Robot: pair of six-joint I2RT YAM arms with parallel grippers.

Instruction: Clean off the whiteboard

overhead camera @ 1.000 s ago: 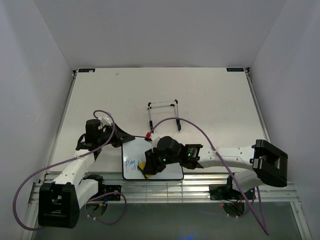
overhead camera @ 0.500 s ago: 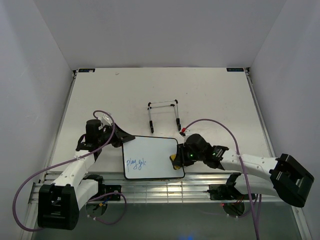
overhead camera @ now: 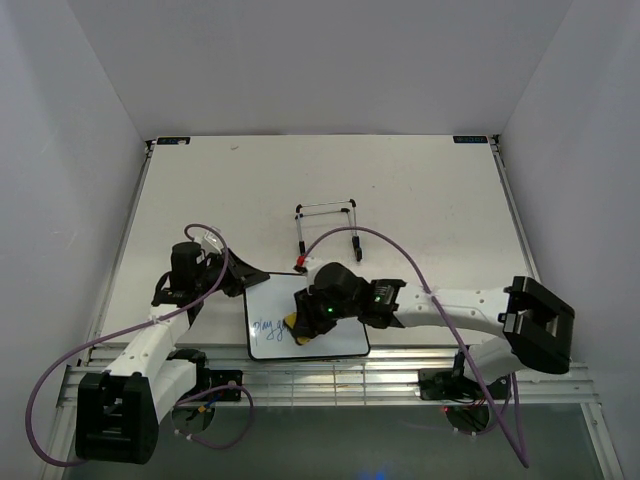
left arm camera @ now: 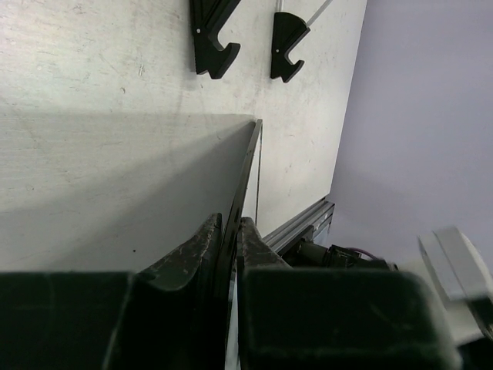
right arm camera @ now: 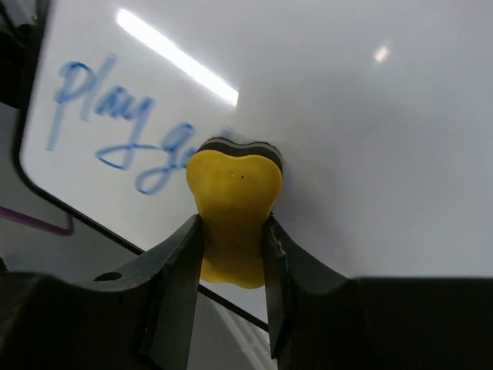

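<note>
A pale tabletop (overhead camera: 420,200) sits inside white walls. The whiteboard (overhead camera: 345,340) lies near its front edge, between the arms. The left fingers (left arm camera: 196,250) pinch the board's far-left edge. The right fingers (right arm camera: 181,262) clamp a yellow eraser (right arm camera: 233,181), pressed against the blue writing. The board looks light, stiff and slick, so its frame edge seems the best place to hold it.

White whiteboard (overhead camera: 268,300), thin black frame, blue scribble (overhead camera: 268,326) on it; the eraser (right arm camera: 233,208) is yellow with a dark face.
</note>
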